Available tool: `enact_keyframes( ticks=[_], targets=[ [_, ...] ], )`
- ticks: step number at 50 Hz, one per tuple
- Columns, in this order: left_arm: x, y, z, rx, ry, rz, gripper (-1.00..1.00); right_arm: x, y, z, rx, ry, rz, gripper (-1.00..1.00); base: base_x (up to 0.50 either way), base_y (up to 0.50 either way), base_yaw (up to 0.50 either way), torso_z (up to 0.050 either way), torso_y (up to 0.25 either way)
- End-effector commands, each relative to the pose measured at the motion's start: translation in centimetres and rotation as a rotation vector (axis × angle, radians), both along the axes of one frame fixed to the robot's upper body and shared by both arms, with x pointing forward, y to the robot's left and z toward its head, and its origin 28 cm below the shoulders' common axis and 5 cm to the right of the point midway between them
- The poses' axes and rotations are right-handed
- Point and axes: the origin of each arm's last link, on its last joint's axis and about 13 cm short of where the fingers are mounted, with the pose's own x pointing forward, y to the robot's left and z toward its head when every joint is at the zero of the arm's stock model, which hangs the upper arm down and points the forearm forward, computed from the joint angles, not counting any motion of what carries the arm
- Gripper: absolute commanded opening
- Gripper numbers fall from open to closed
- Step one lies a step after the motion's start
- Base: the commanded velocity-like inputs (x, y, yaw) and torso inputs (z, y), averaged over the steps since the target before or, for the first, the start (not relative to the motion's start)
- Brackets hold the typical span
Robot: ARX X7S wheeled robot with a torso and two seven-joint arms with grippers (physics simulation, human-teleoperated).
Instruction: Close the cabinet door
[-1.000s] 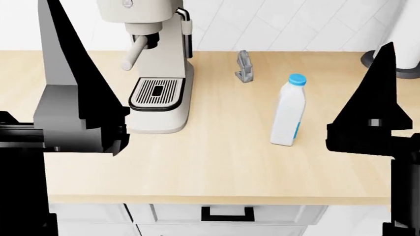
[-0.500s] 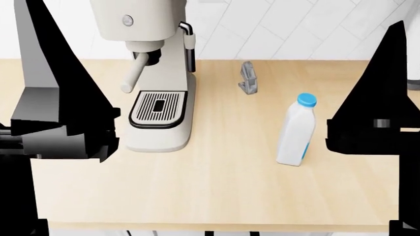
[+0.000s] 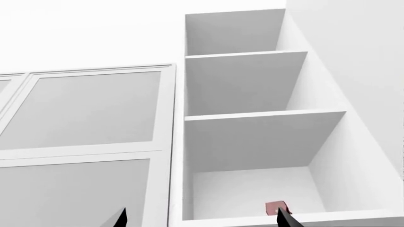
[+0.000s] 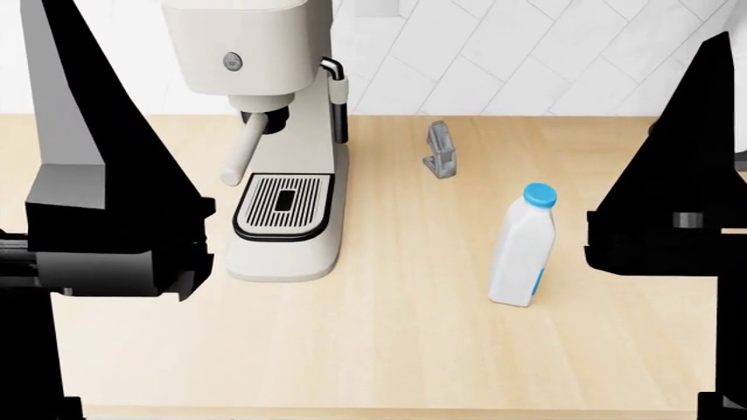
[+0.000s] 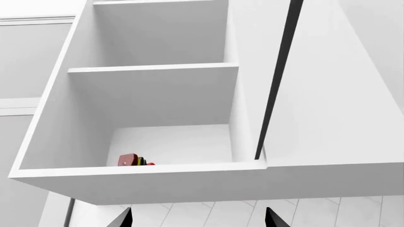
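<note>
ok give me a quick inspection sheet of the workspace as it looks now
surface: light wooden countertop, bare in front of the machine.
job's things: white wall cabinet stands open, shelves exposed; its white door is swung out at the side.
clutter: cream espresso machine; white milk bottle with blue cap upright, standing apart from it; small grey clip-like object near the wall; small red item on the lowest cabinet shelf.
grippers: left gripper and right gripper both raised toward the cabinet, tips apart, holding nothing.
cables: nothing seen.
surroundings: white tiled wall; glass-panelled cabinet doors beside the open one.
</note>
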Motion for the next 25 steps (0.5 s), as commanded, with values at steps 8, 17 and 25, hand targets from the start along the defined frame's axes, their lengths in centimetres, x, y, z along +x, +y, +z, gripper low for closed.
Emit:
enact_keyframes(
  ticks=[8,17,25],
  targets=[
    [-0.2,0.1,0.1,-0.009,-0.014,-0.005,1.00,0.1,-0.4,0.2,0.010,0.000,-0.019,1.00,0.00,0.00,0.00,0.050,0.000],
    [-0.2,0.1,0.2,-0.033,-0.022,-0.026,1.00,-1.1,-2.9,2.0,0.196,-0.026,0.096,1.00,0.00,0.00,0.00,0.006,0.000],
    [-0.1,0.0,0.1,-0.028,-0.023,-0.028,1.00,-1.1,-4.0,2.2,0.280,-0.008,0.152,1.00,0.00,0.00,0.00,0.000,0.000]
  ],
)
